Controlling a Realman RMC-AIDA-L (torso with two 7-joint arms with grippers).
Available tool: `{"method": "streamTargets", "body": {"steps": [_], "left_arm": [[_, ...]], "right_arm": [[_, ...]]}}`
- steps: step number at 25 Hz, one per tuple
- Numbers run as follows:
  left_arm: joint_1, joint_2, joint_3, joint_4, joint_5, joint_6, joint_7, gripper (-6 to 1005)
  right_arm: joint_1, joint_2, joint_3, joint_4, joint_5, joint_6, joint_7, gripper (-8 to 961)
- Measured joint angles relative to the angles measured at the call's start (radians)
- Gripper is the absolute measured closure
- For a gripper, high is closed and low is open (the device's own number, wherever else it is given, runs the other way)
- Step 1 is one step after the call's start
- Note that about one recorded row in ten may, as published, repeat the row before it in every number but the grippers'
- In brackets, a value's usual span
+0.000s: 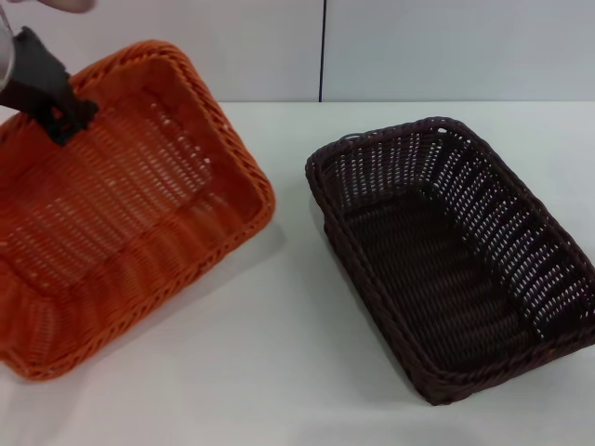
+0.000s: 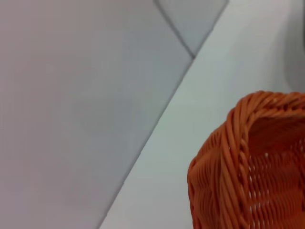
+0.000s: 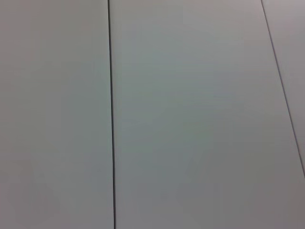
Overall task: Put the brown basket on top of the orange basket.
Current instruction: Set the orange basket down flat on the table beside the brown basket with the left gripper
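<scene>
Tabletop (image 1: 307, 372), white and plain, fills most of the head view and carries both baskets, with a pale panelled wall (image 1: 418, 46) behind it. On the robot's left lies the orange basket (image 1: 121, 214), tilted so that its far end is raised and its near end rests on the table. On the right, well apart from it, the brown basket (image 1: 456, 260) sits flat, its long side angled away to the right, with bare table between the two. Smallest is the left gripper (image 1: 63, 119), dark, at the far rim of the orange basket; its fingers clamp the rim. The left wrist view shows only a corner of that orange rim. No right gripper shows in any view.
</scene>
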Motion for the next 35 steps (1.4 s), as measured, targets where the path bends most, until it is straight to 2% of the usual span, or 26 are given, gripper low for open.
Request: {"method": "streamTargets", "body": {"steps": [9,13,14,27,29,35], "left_arm": [[-0.050,-0.002,0.036,0.003,-0.002,-0.072,0.156,842],[-0.050,-0.002,0.089,-0.003,0.002,-0.102,0.213,843],[-0.049,-0.002,0.130,-0.003,0.005,-0.119,0.238,843],[-0.070,-0.010,0.253,0.056,-0.002,-0.106,0.233,843],[-0.083,-0.013,0.295,0.080,-0.002,-0.077,0.210,843],[-0.104,-0.014,0.321,0.088,-0.019,-0.043,0.195,843]], "right_arm": [[-0.005,0.000,-0.022,-0.005,0.001,0.003,-0.001,127],[-0.005,0.000,-0.022,-0.005,0.001,0.003,-0.001,127],[-0.005,0.000,-0.022,-0.006,0.001,0.003,-0.001,126],[-0.001,0.000,-0.022,-0.006,0.001,0.003,-0.002,127],[0.000,0.000,-0.022,-0.004,0.001,0.001,-0.002,127],[-0.002,0.000,-0.024,-0.001,0.001,0.001,-0.002,126]]}}
